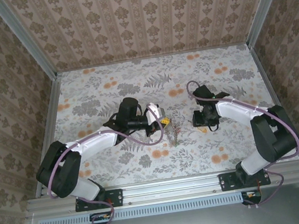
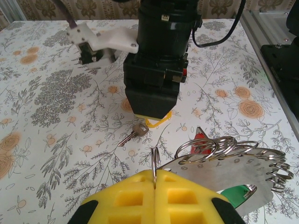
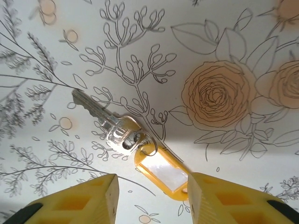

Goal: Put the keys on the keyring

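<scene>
- Soft, even light keeps the floral table [image 1: 106, 84] bright; shadows on it are faint.
- A grey shadow band crosses the table just below the key [image 3: 117, 129].
- Glare glints off the keyring [image 2: 219, 172] above the table.

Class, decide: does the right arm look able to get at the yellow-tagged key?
Probably yes: the key lies bare on the table, just below its open jaws.
</scene>
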